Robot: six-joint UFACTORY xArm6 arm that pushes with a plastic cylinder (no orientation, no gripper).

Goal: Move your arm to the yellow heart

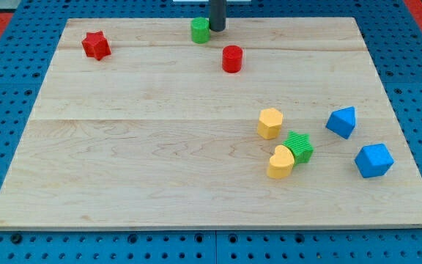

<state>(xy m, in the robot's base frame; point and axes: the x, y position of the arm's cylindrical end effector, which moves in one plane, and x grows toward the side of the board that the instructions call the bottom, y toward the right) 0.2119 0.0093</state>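
Observation:
The yellow heart (280, 162) lies at the view's lower right of the wooden board, touching a green star (299, 147) on its upper right. A yellow hexagon (269, 122) sits just above them. My tip (216, 29) is at the view's top centre, right beside a green cylinder (200, 30) on its left. The tip is far from the yellow heart, which lies well below and to the right of it.
A red cylinder (231, 59) stands just below and right of my tip. A red star (95, 45) is at the top left. Two blue blocks (341, 122) (374, 160) lie at the right. The board (138, 147) rests on a blue pegboard.

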